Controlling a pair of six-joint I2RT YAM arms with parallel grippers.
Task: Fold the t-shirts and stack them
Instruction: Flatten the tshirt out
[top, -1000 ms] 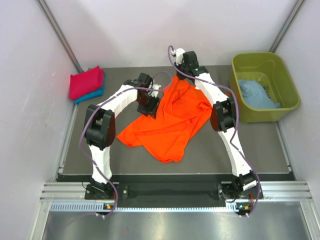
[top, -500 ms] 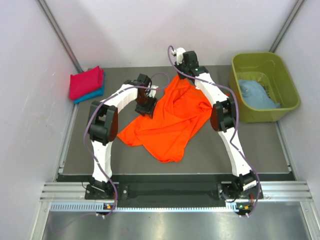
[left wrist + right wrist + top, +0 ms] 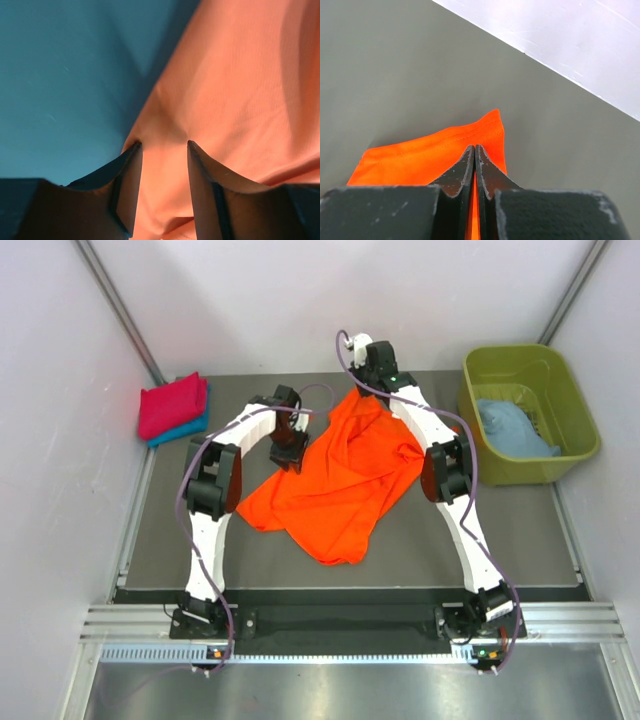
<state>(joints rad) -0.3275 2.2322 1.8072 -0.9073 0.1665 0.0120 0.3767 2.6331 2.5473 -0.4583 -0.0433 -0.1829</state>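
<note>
The bright orange t-shirt [image 3: 340, 475] lies spread and rumpled across the middle of the table. My right gripper [image 3: 362, 390] is shut on its far corner near the back edge; in the right wrist view the jaws [image 3: 474, 148] pinch the orange cloth [image 3: 435, 150]. My left gripper [image 3: 290, 458] is at the shirt's left edge, low over the table. In the left wrist view its jaws [image 3: 164, 146] stand apart with the orange cloth [image 3: 235, 90] between them. A folded crimson-pink t-shirt [image 3: 172, 406] lies on a folded blue one [image 3: 182, 430] at the back left.
An olive-green tub [image 3: 527, 370] stands at the back right with a light blue t-shirt [image 3: 512, 428] crumpled inside. White walls close in the table on the left, back and right.
My left gripper has moved down towards the table at the shirt's left edge, and the left elbow has swung inward. The right arm and the shirt's far corner have not moved.
</note>
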